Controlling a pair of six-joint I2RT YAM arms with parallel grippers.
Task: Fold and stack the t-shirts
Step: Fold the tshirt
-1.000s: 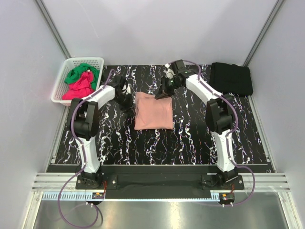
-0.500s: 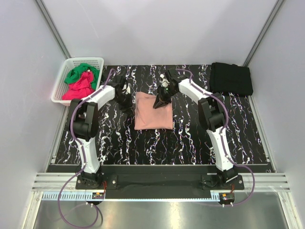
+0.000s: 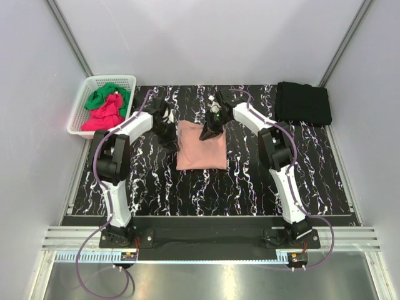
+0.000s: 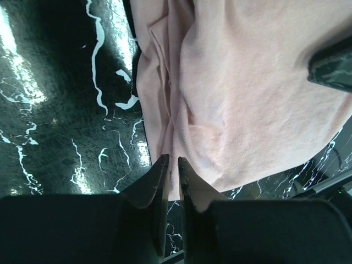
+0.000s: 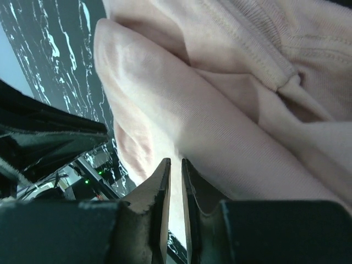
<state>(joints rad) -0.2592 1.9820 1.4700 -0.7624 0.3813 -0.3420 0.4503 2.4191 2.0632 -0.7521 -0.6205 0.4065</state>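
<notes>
The salmon-pink cloth t-shirt [image 3: 201, 149], folded into a rough rectangle, is lying flat at the middle of the black, white-veined marble-pattern table [image 3: 250, 181]. Its far left edge is being met by the left pincer [image 4: 172, 160], whose jaws are being held narrow, with only a thin slit between them. The tips are being held at the bunched hem where the cloth meets the table. Its far middle part is being met by the right pincer [image 5: 176, 162], likewise narrowed to a slit, over a rounded fold of the fabric. Whether any cloth is being pinched in either slit cannot be told.

A black folded t-shirt [image 3: 304, 104] is lying at the far right corner of the table, well apart from the pink one. A white slatted plastic basket [image 3: 80, 119] is standing just off the far left corner; a crumpled green t-shirt [image 3: 103, 95] and a crumpled magenta-red t-shirt [image 3: 103, 116] are being held in it.
</notes>
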